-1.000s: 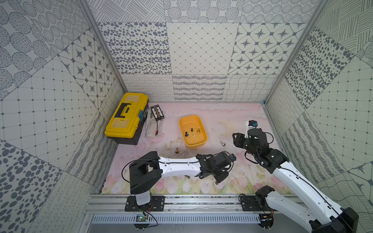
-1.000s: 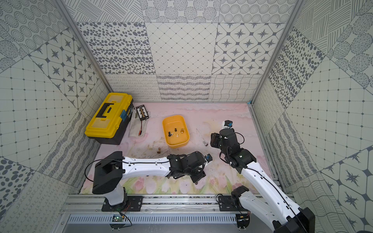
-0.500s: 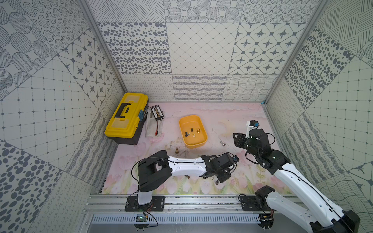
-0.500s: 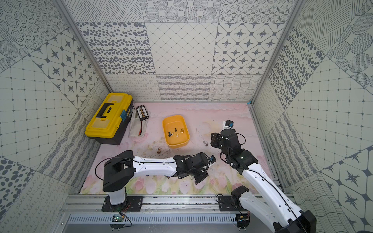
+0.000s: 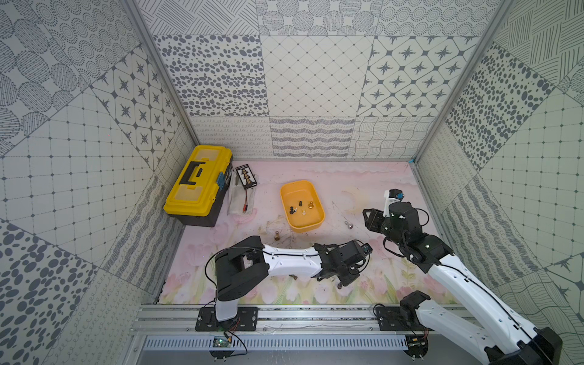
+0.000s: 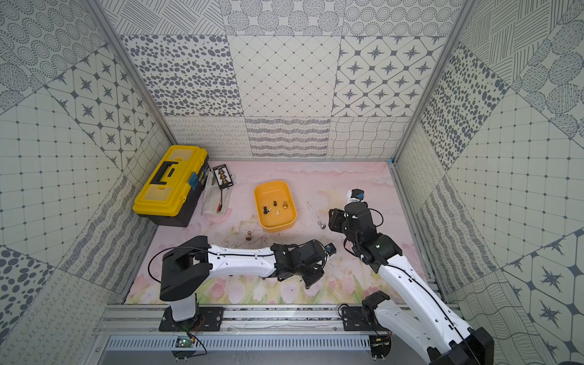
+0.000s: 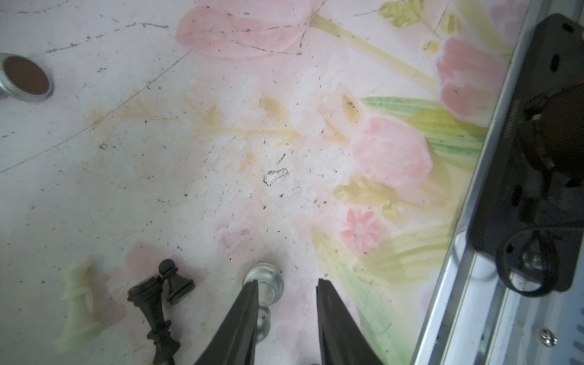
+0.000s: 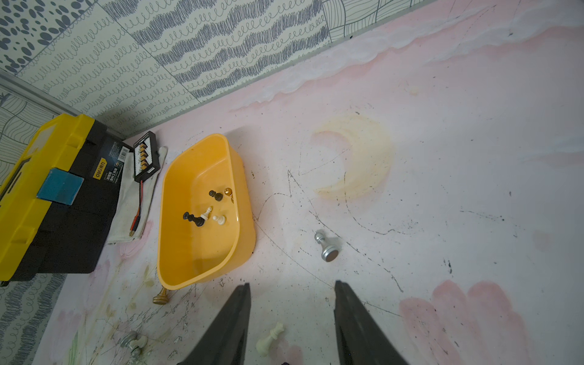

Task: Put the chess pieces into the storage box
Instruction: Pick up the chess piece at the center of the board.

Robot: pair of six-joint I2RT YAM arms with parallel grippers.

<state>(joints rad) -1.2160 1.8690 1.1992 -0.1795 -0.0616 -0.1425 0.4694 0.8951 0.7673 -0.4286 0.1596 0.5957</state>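
The storage box is a shallow orange-yellow tray mid-table holding several small chess pieces: black, cream and gold. My left gripper is low over the front of the mat. Its jaws stand apart around a lying silver piece that rests against one finger. Beside it are a black pawn, a fallen black piece and a cream piece. My right gripper hangs open above a fallen cream piece.
A silver pawn lies right of the box, and a gold one lies at its front corner. The yellow-and-black toolbox, a black plug board and a white cloth sit at the back left. A metal rail borders the front.
The left arm has swung its elbow rightward and brought its gripper down to the silver piece near the front, with the jaws narrowing. The right arm has barely moved.
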